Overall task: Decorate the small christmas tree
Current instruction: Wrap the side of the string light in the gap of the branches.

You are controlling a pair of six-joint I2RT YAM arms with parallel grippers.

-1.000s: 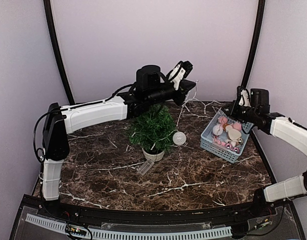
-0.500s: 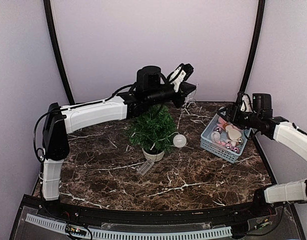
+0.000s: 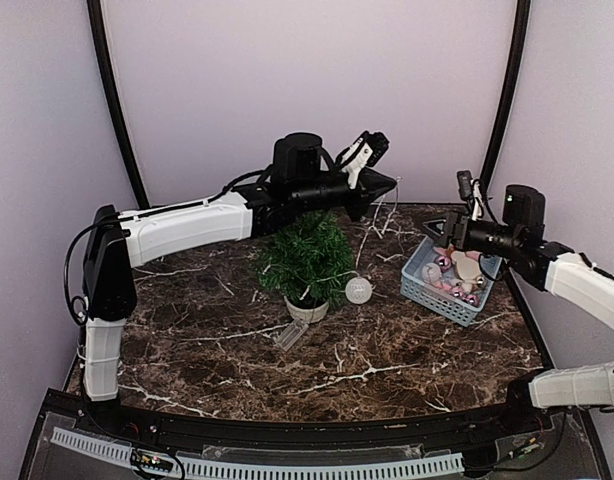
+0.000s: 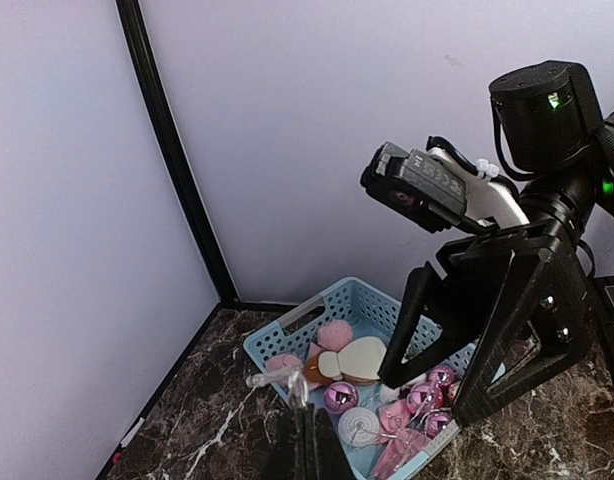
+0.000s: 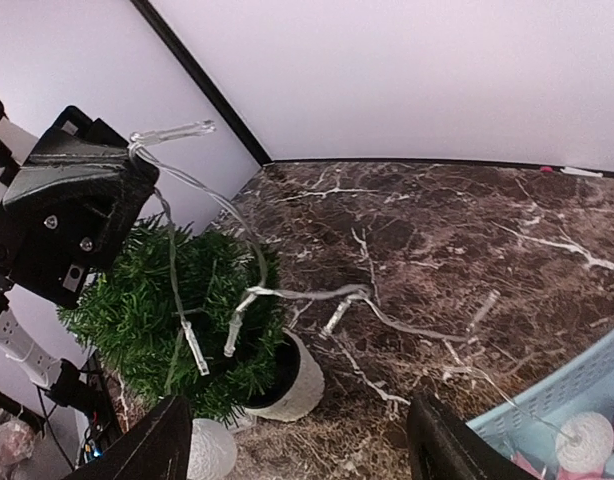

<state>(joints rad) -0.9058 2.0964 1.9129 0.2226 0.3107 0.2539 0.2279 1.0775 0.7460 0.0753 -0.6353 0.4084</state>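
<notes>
Dark-green small christmas tree (image 3: 307, 262) stands mid-table in its pale pot (image 3: 307, 310); above it the left gripper (image 3: 387, 183) clamps the clear light string (image 5: 297, 293) — right gripper (image 3: 445, 238), fingers apart, hovers over the blue basket (image 3: 432, 297).

Left arm (image 3: 187, 225) stretches out level, left end effector (image 3: 385, 183) clamped on a light string (image 5: 172, 250); right end effector (image 3: 440, 237) spreads its 2 fingers wide apart.

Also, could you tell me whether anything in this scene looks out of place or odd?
Yes: the light string hangs from the shut left gripper above the small christmas tree, and the rest sprawls across the table towards the blue basket. A white ball hangs from the string, outside the basket.
</notes>
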